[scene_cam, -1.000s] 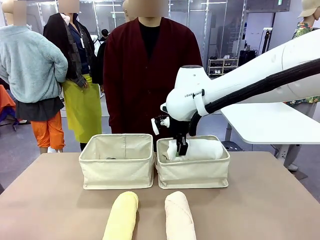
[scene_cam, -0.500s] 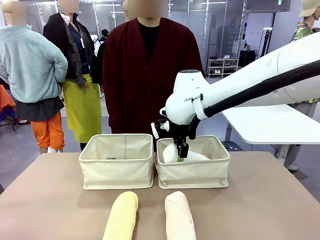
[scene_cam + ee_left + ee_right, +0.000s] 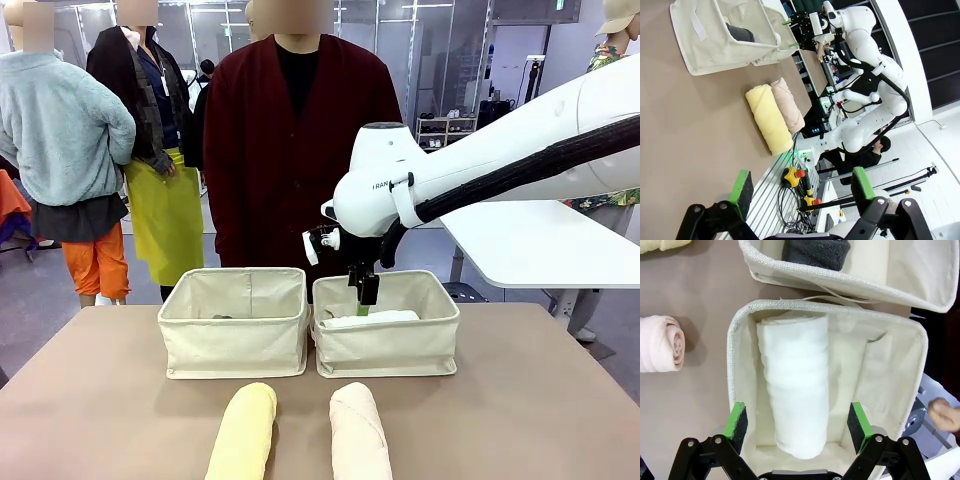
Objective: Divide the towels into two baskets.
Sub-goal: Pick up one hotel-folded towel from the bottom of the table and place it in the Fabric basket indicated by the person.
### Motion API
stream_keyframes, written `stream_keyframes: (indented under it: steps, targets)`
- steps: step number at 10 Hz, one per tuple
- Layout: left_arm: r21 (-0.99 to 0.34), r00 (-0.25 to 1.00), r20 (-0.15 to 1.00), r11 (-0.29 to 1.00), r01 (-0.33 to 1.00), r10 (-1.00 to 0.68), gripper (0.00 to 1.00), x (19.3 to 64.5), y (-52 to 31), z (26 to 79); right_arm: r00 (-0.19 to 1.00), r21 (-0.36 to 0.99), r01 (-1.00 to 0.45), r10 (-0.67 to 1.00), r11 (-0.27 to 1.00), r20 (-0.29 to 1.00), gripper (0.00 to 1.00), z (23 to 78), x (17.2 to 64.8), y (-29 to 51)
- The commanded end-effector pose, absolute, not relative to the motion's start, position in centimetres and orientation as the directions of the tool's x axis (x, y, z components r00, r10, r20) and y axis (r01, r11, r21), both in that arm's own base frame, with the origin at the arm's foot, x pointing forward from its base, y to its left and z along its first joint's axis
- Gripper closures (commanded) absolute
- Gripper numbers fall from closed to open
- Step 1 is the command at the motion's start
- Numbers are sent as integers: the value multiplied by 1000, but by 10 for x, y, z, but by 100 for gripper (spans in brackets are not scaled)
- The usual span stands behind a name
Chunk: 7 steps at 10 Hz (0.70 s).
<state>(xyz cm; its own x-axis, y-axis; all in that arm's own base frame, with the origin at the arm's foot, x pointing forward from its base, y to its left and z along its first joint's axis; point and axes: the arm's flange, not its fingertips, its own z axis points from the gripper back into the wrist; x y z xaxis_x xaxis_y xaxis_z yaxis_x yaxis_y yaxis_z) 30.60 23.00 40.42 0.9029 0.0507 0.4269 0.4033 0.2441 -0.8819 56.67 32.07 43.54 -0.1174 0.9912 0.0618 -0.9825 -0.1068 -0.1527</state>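
Your right arm reaches toward the counter's (image 3: 520, 400) far edge, right end effector (image 3: 363, 298) pointing down above the right basket (image 3: 388, 350), jaws wide, holding nothing. The white towel (image 3: 795, 390) lies inside that basket; the dark grey towel (image 3: 815, 252) lies in the left basket (image 3: 235, 345). The left end effector (image 3: 800, 187) is also wide.

Across my brown table (image 3: 90, 400) a person in a dark red cardigan (image 3: 290, 150) stands at the far edge, a white table (image 3: 530, 245) sits behind to my right, and a yellow box with a red button (image 3: 791, 174) lies by black cables (image 3: 784, 202) off the table's edge.
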Motion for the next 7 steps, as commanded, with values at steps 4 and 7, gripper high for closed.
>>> stream_keyframes:
  steps: [4,7]
  targets:
    - [-887,911,410,252,387,48,0,302,231,407,-127,-146,-982,990,-118,58,0,427,570,323]
    - [-887,911,410,252,387,48,0,302,231,407,-127,-146,-982,990,-118,58,0,427,570,323]
